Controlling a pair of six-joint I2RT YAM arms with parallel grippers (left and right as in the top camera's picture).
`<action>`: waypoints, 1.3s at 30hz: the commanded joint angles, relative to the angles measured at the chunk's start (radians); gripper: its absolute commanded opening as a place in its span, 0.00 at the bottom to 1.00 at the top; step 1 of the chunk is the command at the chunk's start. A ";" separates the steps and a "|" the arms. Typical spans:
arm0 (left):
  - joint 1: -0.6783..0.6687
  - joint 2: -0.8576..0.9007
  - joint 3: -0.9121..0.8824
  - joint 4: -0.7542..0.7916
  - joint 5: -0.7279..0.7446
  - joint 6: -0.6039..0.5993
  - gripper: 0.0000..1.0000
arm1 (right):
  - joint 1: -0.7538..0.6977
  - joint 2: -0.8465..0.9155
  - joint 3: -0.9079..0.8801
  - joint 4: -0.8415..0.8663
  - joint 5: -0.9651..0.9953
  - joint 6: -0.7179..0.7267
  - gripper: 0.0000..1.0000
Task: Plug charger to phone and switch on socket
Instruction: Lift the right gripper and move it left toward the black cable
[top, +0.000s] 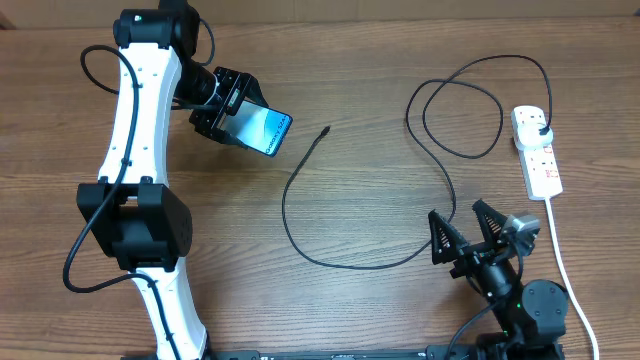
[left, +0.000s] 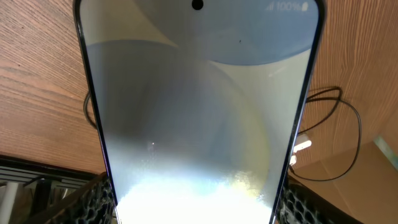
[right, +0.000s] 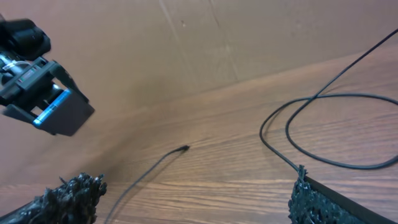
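Left gripper (top: 238, 115) is clamped on the phone (top: 265, 130), held up off the table; right gripper (top: 466, 232) sits wide open and empty beside the charger (top: 284, 205) loop. The right one should probably pinch just behind the connector tip (top: 325, 131), well apart from the phone, so it doesn't flop going in

Lit phone (top: 262, 128) tilts at 10 o'clock. The charger (top: 285, 205) loops across centre, tip apparently unplugged. The white socket (top: 537, 150) lies at 2 o'clock.
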 joint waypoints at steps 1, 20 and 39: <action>-0.007 -0.040 0.029 0.000 0.004 -0.014 0.55 | 0.005 0.052 0.094 -0.024 -0.014 0.022 1.00; -0.007 -0.040 0.029 0.005 0.004 -0.014 0.55 | 0.005 0.307 0.248 -0.032 -0.188 0.052 1.00; -0.007 -0.040 0.029 0.011 0.002 -0.013 0.55 | 0.005 0.630 0.411 -0.086 -0.322 0.052 1.00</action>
